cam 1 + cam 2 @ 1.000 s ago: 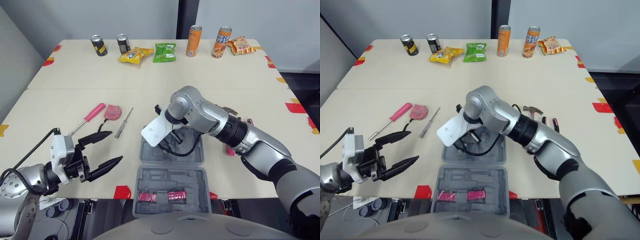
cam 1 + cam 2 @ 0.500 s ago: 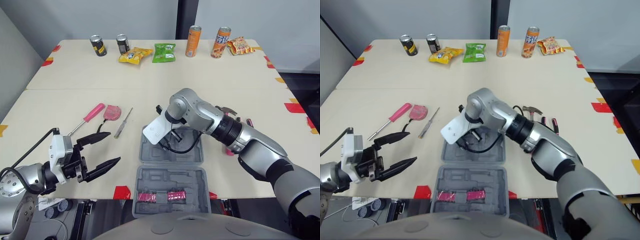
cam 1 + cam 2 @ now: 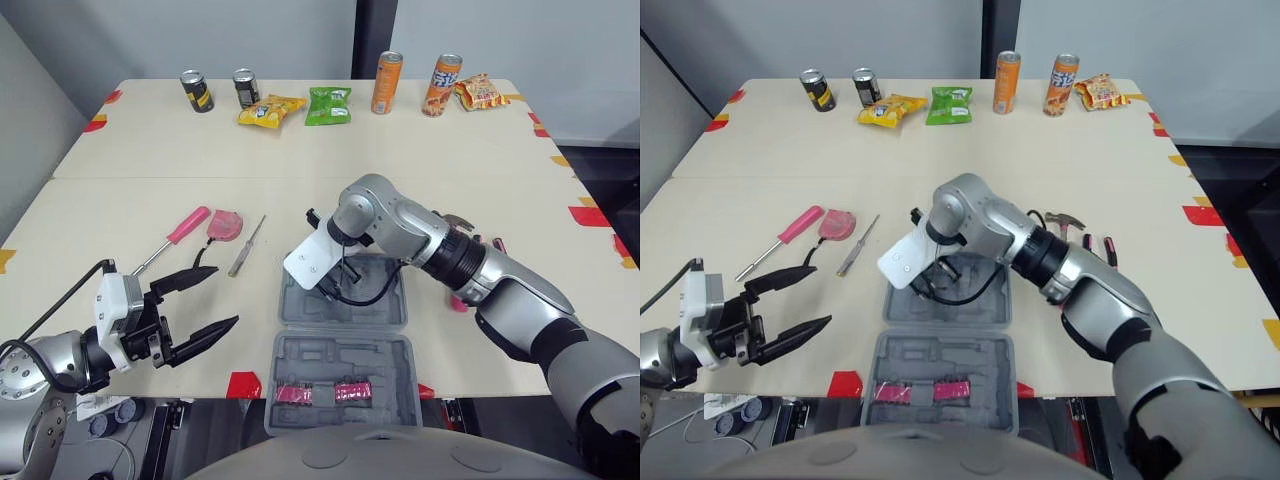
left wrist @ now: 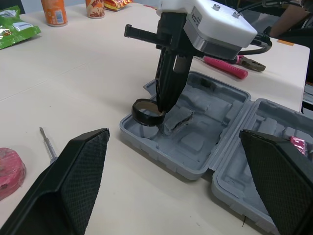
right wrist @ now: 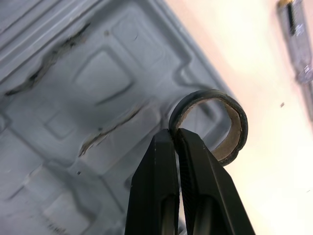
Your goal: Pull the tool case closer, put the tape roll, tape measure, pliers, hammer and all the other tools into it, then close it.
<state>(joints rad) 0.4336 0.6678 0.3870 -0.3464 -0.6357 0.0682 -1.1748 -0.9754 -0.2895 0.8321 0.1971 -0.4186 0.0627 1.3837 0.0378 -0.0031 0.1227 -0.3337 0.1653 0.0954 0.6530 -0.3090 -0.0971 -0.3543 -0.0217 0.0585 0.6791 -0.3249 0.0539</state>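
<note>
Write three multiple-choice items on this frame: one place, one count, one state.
1. Where is the tape roll?
A) beside the hammer
B) pinched in the right gripper at a corner of the open tool case
C) under the green bag

2. How many cans stand in the far row?
A) two
B) four
C) six

3. The left gripper is:
A) open, empty
B) shut, empty
C) shut on a tool

Answers:
1 B, the roll's wall is clamped at the case corner.
2 B, two dark and two orange.
3 A, tips spread with nothing between.
</note>
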